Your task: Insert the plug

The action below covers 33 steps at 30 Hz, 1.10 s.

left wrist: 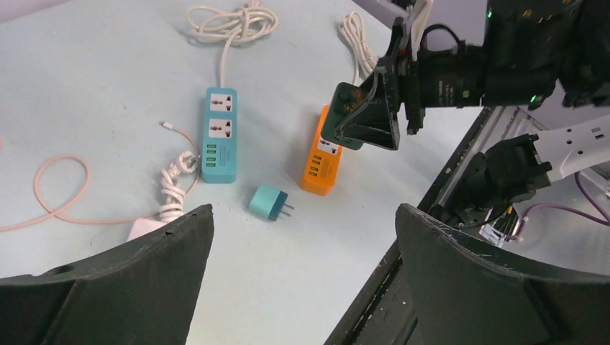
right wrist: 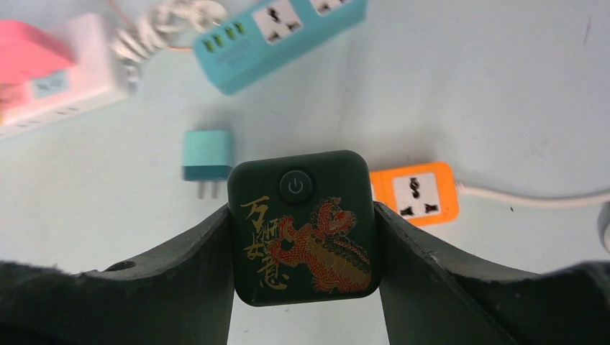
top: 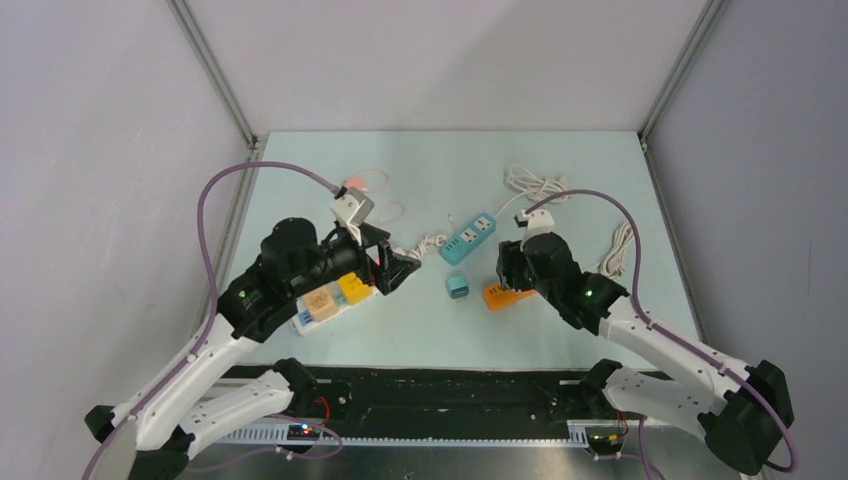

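The right jaws are gripping a dark green plug (right wrist: 303,228) by its two sides, one finger (right wrist: 188,273) pressing on each flank. Its face, with a power button and a red-and-gold dragon, is pointing toward the wrist camera. The plug is hanging over the near end of the orange strip (right wrist: 416,192), which is lying flat on the counter (top: 560,170) with its socket facing up. Plug and strip are not touching, and the prongs are hiding under the body.

The left jaws are standing wide apart and holding nothing, hovering beside the white strip (top: 305,322) on the left side of the counter.

A small teal charger (left wrist: 267,201) is lying loose just left of the orange strip, prongs pointing toward the near edge of the counter. A teal strip (left wrist: 220,134) is lying farther back, its cord (left wrist: 230,21) coiling behind.
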Each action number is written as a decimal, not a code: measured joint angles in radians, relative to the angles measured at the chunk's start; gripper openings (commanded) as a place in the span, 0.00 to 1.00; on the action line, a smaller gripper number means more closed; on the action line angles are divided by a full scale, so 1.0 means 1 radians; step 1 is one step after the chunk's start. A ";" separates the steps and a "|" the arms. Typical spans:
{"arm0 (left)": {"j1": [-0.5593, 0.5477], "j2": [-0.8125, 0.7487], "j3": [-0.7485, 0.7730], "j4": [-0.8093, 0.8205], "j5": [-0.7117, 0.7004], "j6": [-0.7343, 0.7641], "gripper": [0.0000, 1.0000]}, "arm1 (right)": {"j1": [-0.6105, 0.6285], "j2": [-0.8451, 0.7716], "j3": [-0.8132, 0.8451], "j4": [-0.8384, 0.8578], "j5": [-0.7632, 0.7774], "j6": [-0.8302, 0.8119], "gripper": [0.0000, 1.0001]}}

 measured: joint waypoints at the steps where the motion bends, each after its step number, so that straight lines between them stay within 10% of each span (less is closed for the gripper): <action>1: 0.001 0.002 -0.005 0.000 -0.003 -0.006 1.00 | -0.004 0.000 -0.033 0.024 0.020 0.000 0.00; 33: 0.017 0.031 -0.034 -0.004 0.023 -0.041 1.00 | -0.244 0.003 -0.253 0.267 -0.199 -0.075 0.00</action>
